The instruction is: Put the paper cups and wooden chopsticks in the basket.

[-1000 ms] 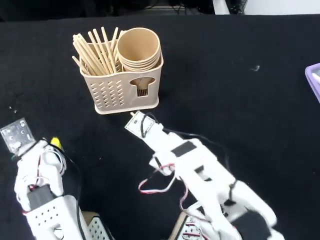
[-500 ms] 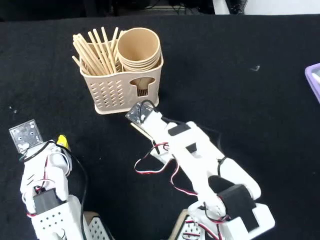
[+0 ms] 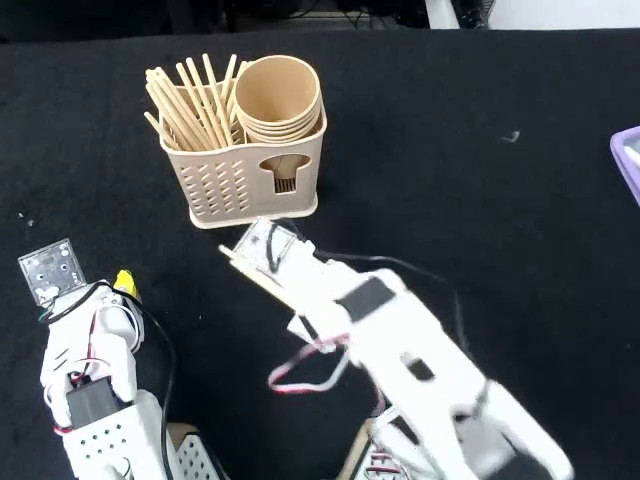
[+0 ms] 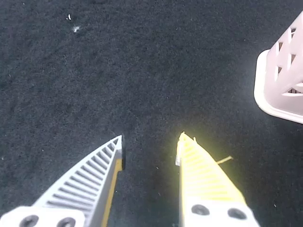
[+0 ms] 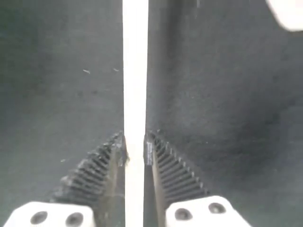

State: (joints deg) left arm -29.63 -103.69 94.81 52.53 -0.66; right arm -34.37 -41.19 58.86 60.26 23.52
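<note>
- The basket [image 3: 228,190] stands upright on the black table [image 3: 480,230], in the far left part of it as the high view shows.
- A stack of paper cups [image 3: 278,92] sits in one compartment of the basket, open mouth upward.
- A bundle of wooden chopsticks [image 3: 190,100] stands in the other compartment, beside the cups. The sticks lean at different angles and their ends rise above the rim.
- The right arm [image 3: 385,325] stretches over the table toward the basket, and its tip is just in front of the basket's near wall.
- The right end effector [image 5: 135,137] is pinching one single chopstick [image 5: 135,66]. The two toothed fingers [image 5: 97,168] press on it from both sides, and the stick runs straight out past the fingertips.
- In the high view this single chopstick [image 3: 232,260] shows as a pale line beside the arm's tip, near the basket but apart from it. I cannot tell if it touches the table.
- The left arm [image 3: 88,350] is at the near left corner of the table, well apart from the basket.
- The left end effector [image 4: 149,139] is spread, with nothing between the grey finger and the yellow finger, and only the table cloth under it.
- A corner of the basket's foot [image 4: 279,94] is seen off to one side of it.
- A purple object [image 3: 628,158] lies at the right edge of the table.
</note>
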